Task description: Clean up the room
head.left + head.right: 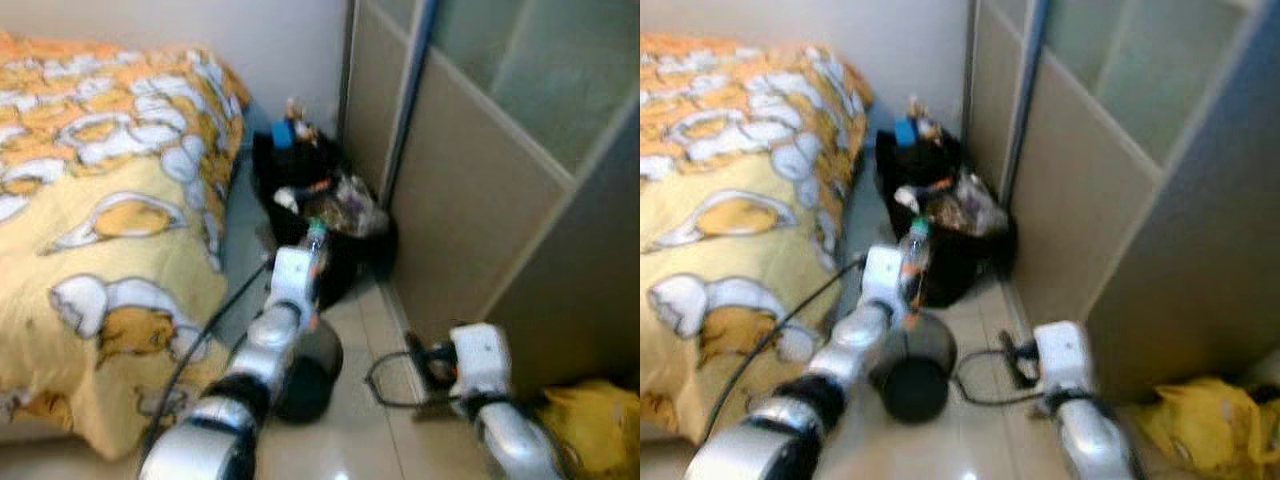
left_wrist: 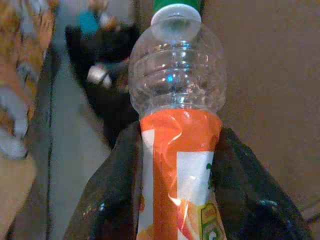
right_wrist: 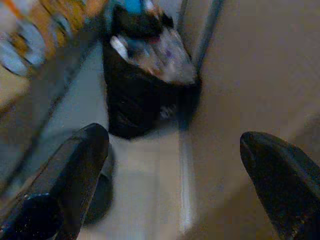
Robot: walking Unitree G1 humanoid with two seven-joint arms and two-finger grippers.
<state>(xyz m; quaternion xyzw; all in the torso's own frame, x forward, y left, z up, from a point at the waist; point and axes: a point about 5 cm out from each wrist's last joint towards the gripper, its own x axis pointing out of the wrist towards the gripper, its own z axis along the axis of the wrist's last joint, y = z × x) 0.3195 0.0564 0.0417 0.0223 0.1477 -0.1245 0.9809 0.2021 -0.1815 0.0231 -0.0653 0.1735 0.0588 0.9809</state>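
Observation:
An empty clear plastic bottle with an orange label and a green cap is clamped between the two black fingers of my left gripper, which is shut on it. The bottle is held upright over the floor, just short of a full black rubbish bag in the corner. My right gripper is low on the right and open, with nothing between its fingers; it points toward the black bag.
A bed with a yellow and orange patterned cover stands on the left. A grey wardrobe lines the right side. A dark round bin sits on the tile floor below my left arm. A yellow bag lies at lower right.

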